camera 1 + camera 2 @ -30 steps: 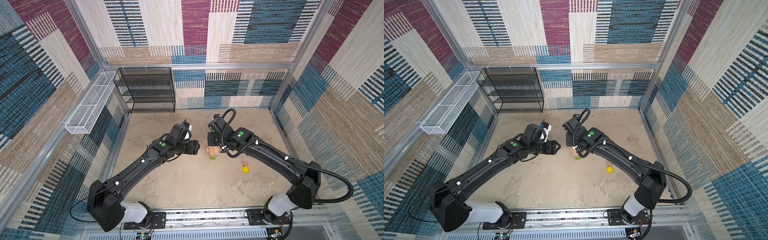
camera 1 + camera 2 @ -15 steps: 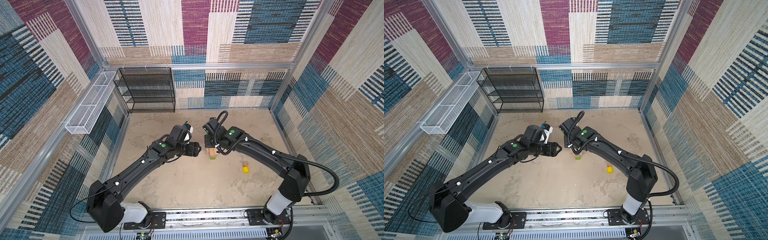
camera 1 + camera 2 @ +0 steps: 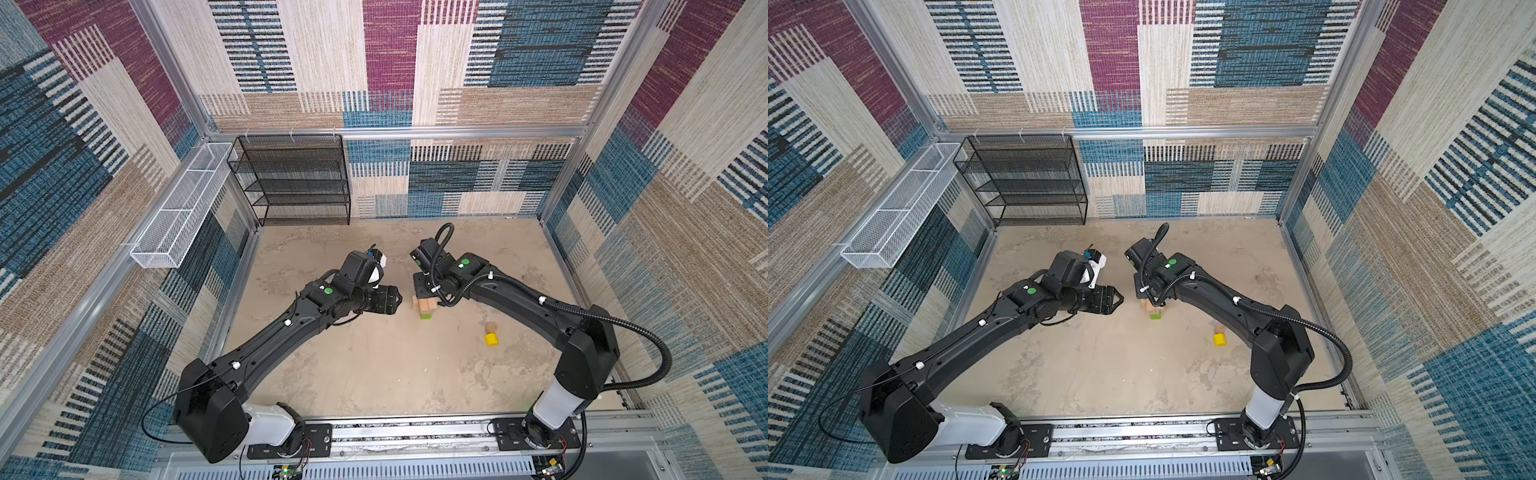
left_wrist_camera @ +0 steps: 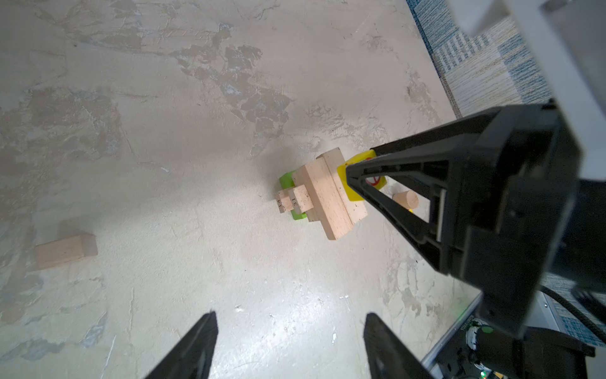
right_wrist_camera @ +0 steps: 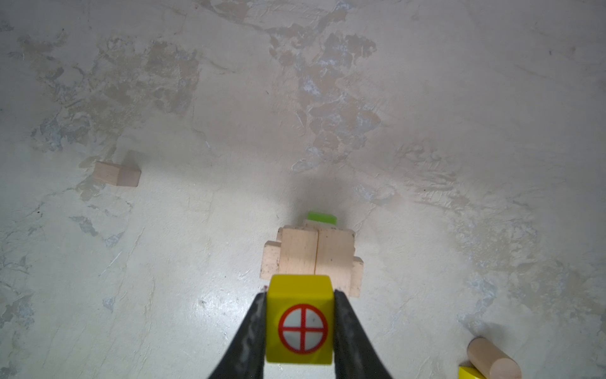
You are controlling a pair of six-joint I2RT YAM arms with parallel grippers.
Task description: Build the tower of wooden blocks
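Our right claw [image 5: 300, 295] is clamped on the yellow cube [image 5: 300, 315] beside the tower [image 4: 328, 193] top, left claw [image 4: 290, 315] apart and empty, spare brick [image 4: 65, 251] and tan cylinder [image 5: 492, 359] sit well off

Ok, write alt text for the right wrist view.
The right gripper holds a yellow cube with a red crossed-circle mark between its fingers, close to the wood block tower: tan bricks crossed over a green block. A loose tan block and a tan cylinder lie apart on the mottled floor.
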